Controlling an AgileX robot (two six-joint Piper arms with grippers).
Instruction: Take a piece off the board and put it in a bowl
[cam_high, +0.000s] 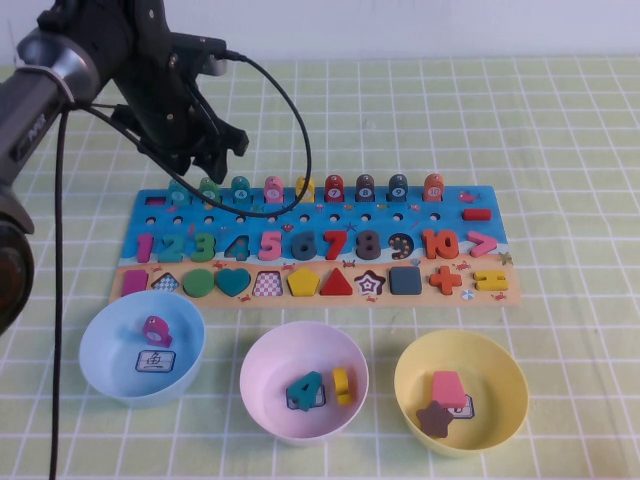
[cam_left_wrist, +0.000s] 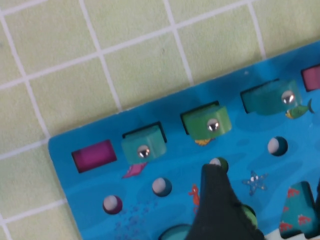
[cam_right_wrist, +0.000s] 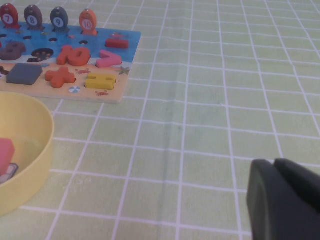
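Observation:
The green piece (cam_high: 209, 187) (cam_left_wrist: 207, 121) stands in the board's (cam_high: 420, 213) back peg row, second from the left, between two teal pieces (cam_left_wrist: 144, 145) (cam_left_wrist: 272, 97). My left gripper (cam_high: 215, 160) (cam_left_wrist: 267, 210) hovers over the board's left end just above that row. It is open, one dark finger (cam_left_wrist: 215, 200) reaching toward the green piece, and it holds nothing. The light blue bowl (cam_high: 105, 340) sits in front of the board's left end, holding a magenta piece (cam_high: 155, 328) and a white card. My right gripper (cam_right_wrist: 285, 200) rests low over the cloth, shut and empty.
A pink bowl (cam_high: 262, 395) with a teal 4 and a yellow piece sits front centre. A yellow bowl (cam_high: 500, 400) (cam_right_wrist: 42, 145) with a pink and a brown piece is front right. A black cable (cam_high: 295, 130) loops over the board's back row. Green checked cloth covers the table.

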